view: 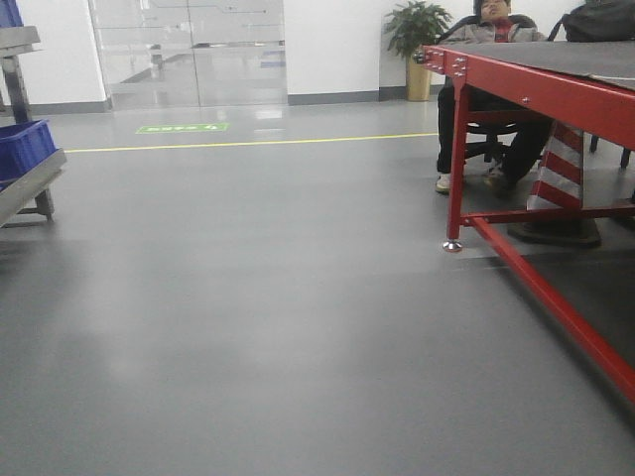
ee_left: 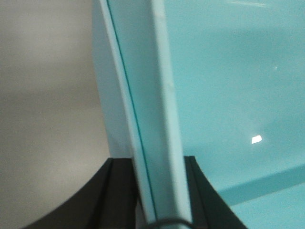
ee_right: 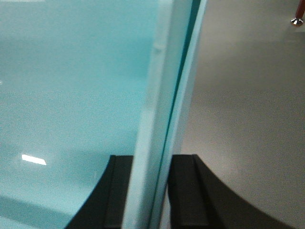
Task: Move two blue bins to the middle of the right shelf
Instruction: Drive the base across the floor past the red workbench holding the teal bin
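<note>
The left wrist view is filled by a pale cyan blue bin [ee_left: 228,95], seen from over its rim [ee_left: 162,119]. My left gripper [ee_left: 159,193] is shut on that rim, one black finger [ee_left: 119,195] outside and one inside. In the right wrist view my right gripper [ee_right: 151,191] is shut on the opposite rim [ee_right: 157,105] of the blue bin [ee_right: 71,86]. In both wrist views a thin dark line splits the clamped edge into two walls lying together, like two nested bins. Neither gripper nor anything they hold shows in the front view. The right shelf middle is out of view.
Grey floor [view: 278,317] stretches ahead. A red-framed table [view: 536,89] stands at the right with a seated person [view: 491,59] and a striped cone [view: 561,178] behind it. At the left edge a metal rack [view: 30,183] holds a dark blue bin [view: 22,147]. Glass doors [view: 189,55] are at the back.
</note>
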